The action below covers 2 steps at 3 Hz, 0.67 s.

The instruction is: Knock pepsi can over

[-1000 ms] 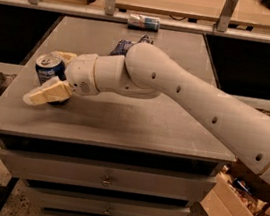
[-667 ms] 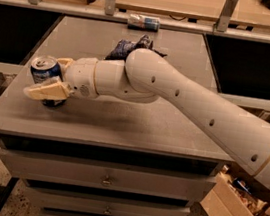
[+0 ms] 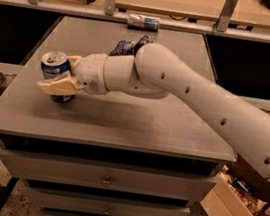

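Note:
The pepsi can (image 3: pixel 54 66), dark blue with a silver top and pull tab, is at the left side of the grey table (image 3: pixel 137 125). It leans a little, with its top to the left. My gripper (image 3: pixel 57 73) reaches in from the right and is shut on the can. One cream finger (image 3: pixel 56 86) crosses the can's front and the other lies behind it. The can's base (image 3: pixel 62 99) shows just below the near finger, at the table top.
A paler silver-and-blue can (image 3: pixel 143 22) lies on its side at the table's far edge. A dark blue snack bag (image 3: pixel 128 46) sits behind my arm, partly hidden. Drawers are under the table. A cardboard box (image 3: pixel 233 210) stands on the floor at lower right.
My gripper first edged left and down at the can, then moved right and slightly up. The can moved with it and now leans.

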{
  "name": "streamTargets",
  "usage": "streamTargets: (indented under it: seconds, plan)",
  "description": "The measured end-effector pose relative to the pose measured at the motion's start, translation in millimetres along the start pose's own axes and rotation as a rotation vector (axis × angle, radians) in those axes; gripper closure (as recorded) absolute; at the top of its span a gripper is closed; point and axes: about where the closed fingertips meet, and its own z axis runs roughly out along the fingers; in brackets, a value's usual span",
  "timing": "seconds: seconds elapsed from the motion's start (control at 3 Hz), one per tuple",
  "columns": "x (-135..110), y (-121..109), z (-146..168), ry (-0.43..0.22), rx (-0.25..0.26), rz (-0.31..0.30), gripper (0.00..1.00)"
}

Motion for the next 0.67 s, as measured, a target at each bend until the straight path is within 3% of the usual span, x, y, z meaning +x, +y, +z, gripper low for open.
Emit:
streamTargets:
  seconds: [0.33, 0.67]
  plan:
    - [-13, -17, -38, 0.155, 0.045, -0.042, 1.00]
    - [-13, -33, -70, 0.349, 0.061, -0.086, 1.00]
